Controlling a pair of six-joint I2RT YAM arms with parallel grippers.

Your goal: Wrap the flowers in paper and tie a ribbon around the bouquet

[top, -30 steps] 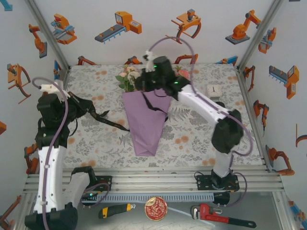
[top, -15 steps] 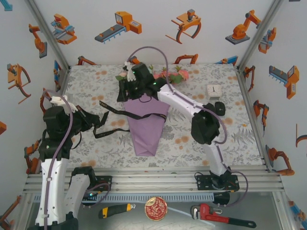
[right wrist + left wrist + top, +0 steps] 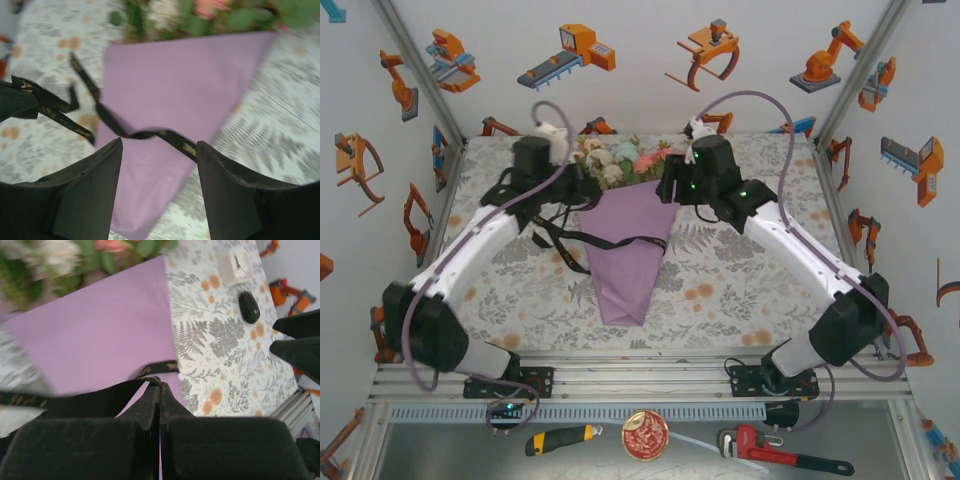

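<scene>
At the centre of the overhead view the bouquet is seen lying flat on the patterned table, tip toward the bottom of the frame. The flowers are already enclosed in the paper, which is folded into a cone, so the wrapping step is judged done. The ribbon is laid as one band across the middle of the cone, its left length trailing in loose loops off the paper toward the centre left of the frame. No knot or bow can be made out, and whether it passes beneath the cone cannot be told. The left gripper, at the cone's upper left edge, is noted with jaws pressed together, apparently clamped on a length of the ribbon. The right gripper, at the upper right edge, is held above the paper with jaws apart and nothing between them. Tying is judged left to do: the ends are to be crossed, knotted and drawn tight.
</scene>
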